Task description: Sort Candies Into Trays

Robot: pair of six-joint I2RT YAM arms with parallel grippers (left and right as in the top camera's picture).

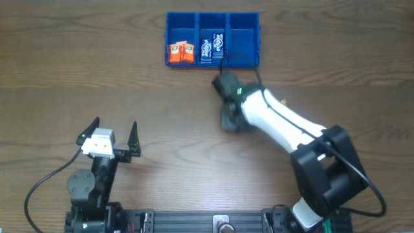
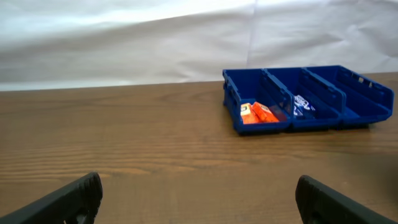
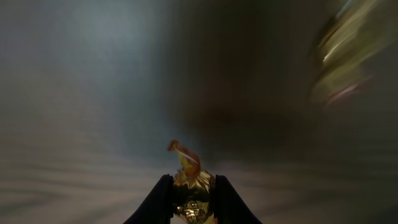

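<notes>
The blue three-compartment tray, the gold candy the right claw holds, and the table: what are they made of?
Blue three-compartment tray: looks like moulded plastic, uniform colour, thin walls, slight sheen. Gold-wrapped candy: probably crinkled metallic foil, shiny, with a twisted orange tip; blurred. Brown table: wood grain shows; solid wood or laminate, unclear.

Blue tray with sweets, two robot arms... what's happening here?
The right gripper is shut on a gold-wrapped candy near the blue tray. Orange candies sit in the tray's left compartment, blue ones in the middle; the right one looks empty. The left gripper hangs open near its base, holding nothing.
</notes>
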